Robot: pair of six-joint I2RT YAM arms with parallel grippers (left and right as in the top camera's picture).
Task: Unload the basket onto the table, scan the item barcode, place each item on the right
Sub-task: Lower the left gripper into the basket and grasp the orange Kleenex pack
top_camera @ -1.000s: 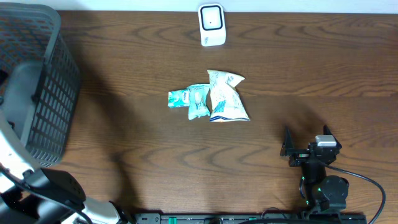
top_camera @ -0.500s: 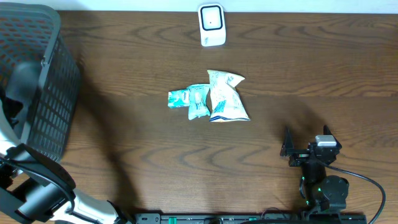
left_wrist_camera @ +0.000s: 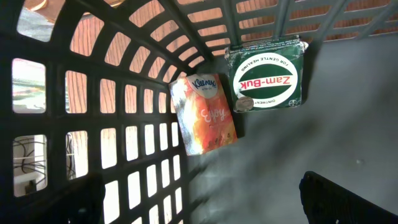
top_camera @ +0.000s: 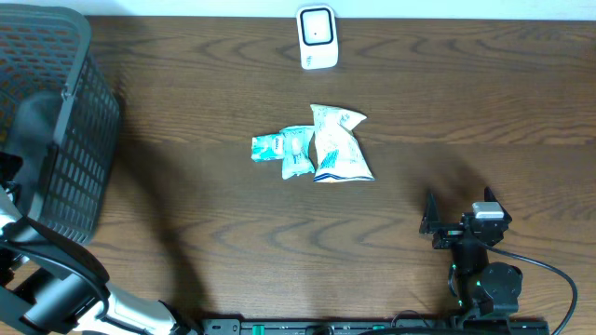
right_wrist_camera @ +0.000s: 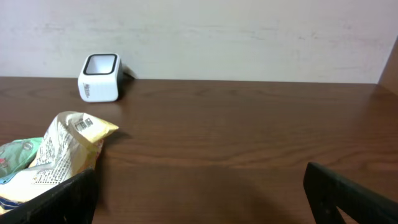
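Balm box (left_wrist_camera: 266, 78) and tissue pack (left_wrist_camera: 204, 115) lie in the basket (left_wrist_camera: 124, 124), likely next to be picked up; packets (top_camera: 317, 149) await the scanner (top_camera: 317, 37); left claw (left_wrist_camera: 339, 194) and right claw (top_camera: 458, 209) gape wide, empty

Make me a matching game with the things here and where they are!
Things:
1 scanner
2 snack bag
3 ointment box
4 basket

Places:
A inside the basket
B middle of the table
C far edge of the table
D left end of the table

Pairs: 1-C, 2-B, 3-A, 4-D
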